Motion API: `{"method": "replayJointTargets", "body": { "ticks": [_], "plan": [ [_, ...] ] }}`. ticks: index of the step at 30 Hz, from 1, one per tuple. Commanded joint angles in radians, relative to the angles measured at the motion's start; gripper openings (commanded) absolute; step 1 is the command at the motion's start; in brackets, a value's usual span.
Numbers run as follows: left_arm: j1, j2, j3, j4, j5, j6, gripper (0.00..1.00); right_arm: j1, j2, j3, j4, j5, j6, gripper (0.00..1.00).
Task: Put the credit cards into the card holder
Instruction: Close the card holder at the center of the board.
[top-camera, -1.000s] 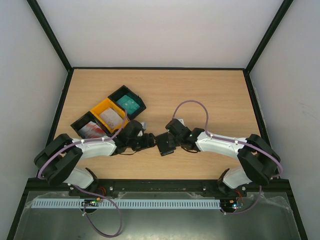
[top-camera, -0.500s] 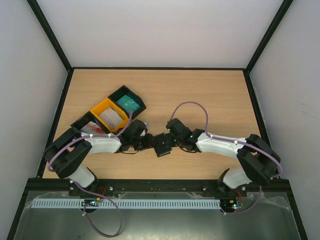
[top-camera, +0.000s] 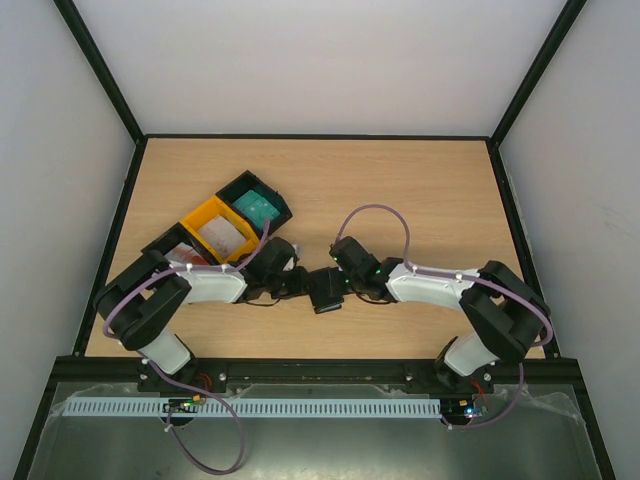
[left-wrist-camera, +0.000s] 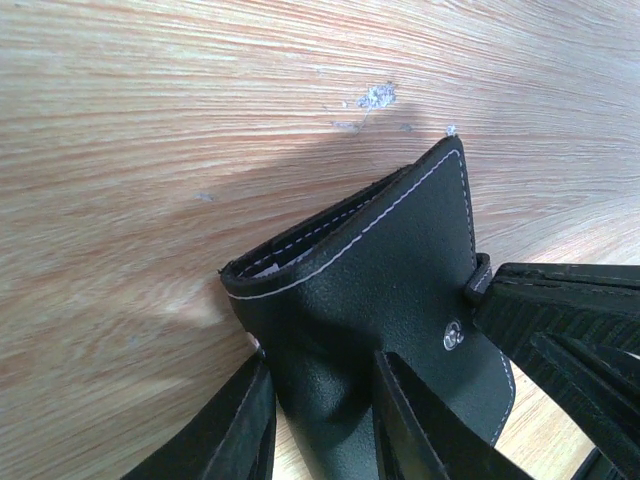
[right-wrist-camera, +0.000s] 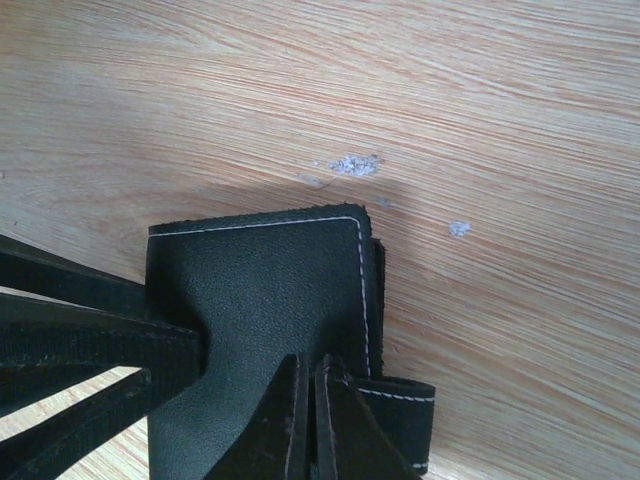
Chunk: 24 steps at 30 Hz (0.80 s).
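Left claw (left-wrist-camera: 320, 400) straddled the lower corner of the card holder (left-wrist-camera: 370, 290), its jaws partly drawn in with the black cover between them. Whether they actually pinched it could not be told. Behind that arm the three credit cards (top-camera: 222, 236) lay one apiece in a row of trays (top-camera: 247, 178): red-and-white nearest, whitish in the yellow one, teal farthest.

Between the two arms, at the near middle of the surface (top-camera: 400, 180), the card holder was tilted up on edge. Its snap stud (left-wrist-camera: 452, 337) was bare, so the clasp looked undone.

On the other side, the right claw (right-wrist-camera: 305, 395) was closed tight on the holder beside its strap (right-wrist-camera: 395, 420).

The step in hand seemed to be opening the holder, with no card in it yet. Next, the cover needed parting while one claw steadied it.

No brand or writing could be read. Only white stitching (right-wrist-camera: 362, 290) showed, and the cards' print was too small.
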Motion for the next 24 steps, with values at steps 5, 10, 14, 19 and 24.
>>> {"method": "replayJointTargets", "body": {
  "ticks": [5,10,14,19,24],
  "plan": [
    [-0.012,0.031,0.018,-0.002,0.028,0.017,0.28,-0.001,0.029,0.014,0.028,-0.03,-0.014,0.02],
    [-0.015,0.035,0.02,-0.001,0.029,0.017,0.28,-0.001,0.021,0.005,0.043,-0.019,0.007,0.02],
    [-0.015,0.032,0.019,-0.003,0.028,0.017,0.28,-0.001,0.001,-0.001,0.033,0.028,0.023,0.02],
    [-0.015,0.032,0.017,-0.001,0.026,0.017,0.28,-0.001,-0.024,-0.013,0.047,0.028,0.046,0.02],
    [-0.015,0.032,0.017,0.0,0.029,0.015,0.28,-0.001,-0.016,-0.035,0.088,-0.003,0.068,0.02]
  ]
}}
